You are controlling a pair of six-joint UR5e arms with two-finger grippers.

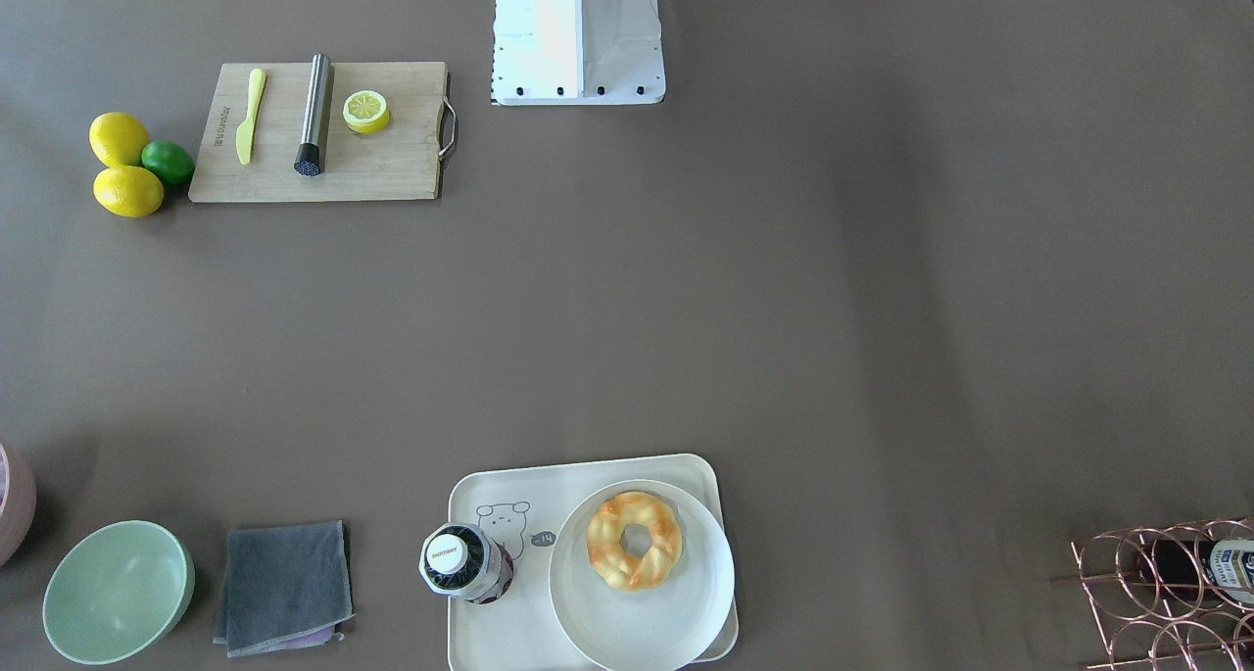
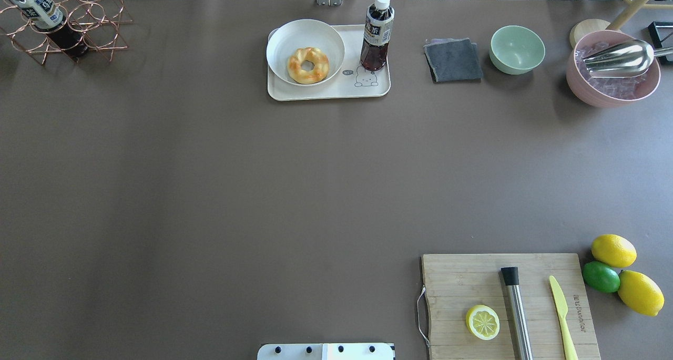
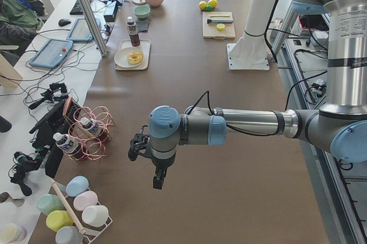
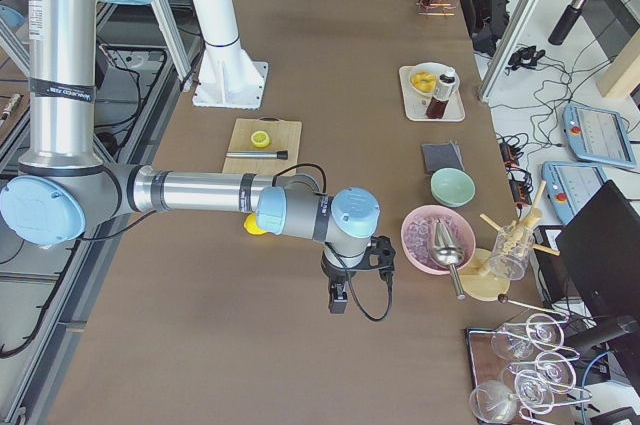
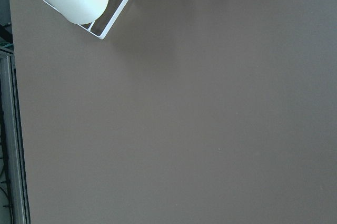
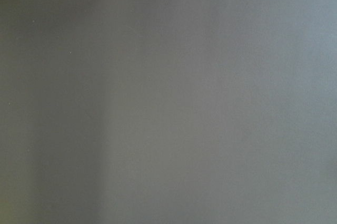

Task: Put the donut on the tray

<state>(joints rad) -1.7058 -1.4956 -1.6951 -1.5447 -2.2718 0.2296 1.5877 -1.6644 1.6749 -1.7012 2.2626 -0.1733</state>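
Observation:
The donut (image 1: 634, 540), golden-yellow with orange-brown patches, lies on a round off-white plate (image 1: 647, 632) that stands on the cream-white tray (image 1: 490, 632) with a bear drawing. In the overhead view the donut (image 2: 308, 65) and tray (image 2: 326, 91) are at the table's far middle. My left gripper (image 3: 157, 182) shows only in the exterior left view, hanging over bare table far from the tray. My right gripper (image 4: 338, 303) shows only in the exterior right view, also far from the tray. I cannot tell whether either is open or shut.
A dark tea bottle (image 2: 376, 34) stands on the tray beside the plate. A grey cloth (image 2: 453, 60), a green bowl (image 2: 517, 49) and a pink bowl (image 2: 612, 81) stand to its right. A copper rack (image 2: 68, 29) is far left. A cutting board (image 2: 505, 307) with a lemon half (image 2: 482, 322) is near right.

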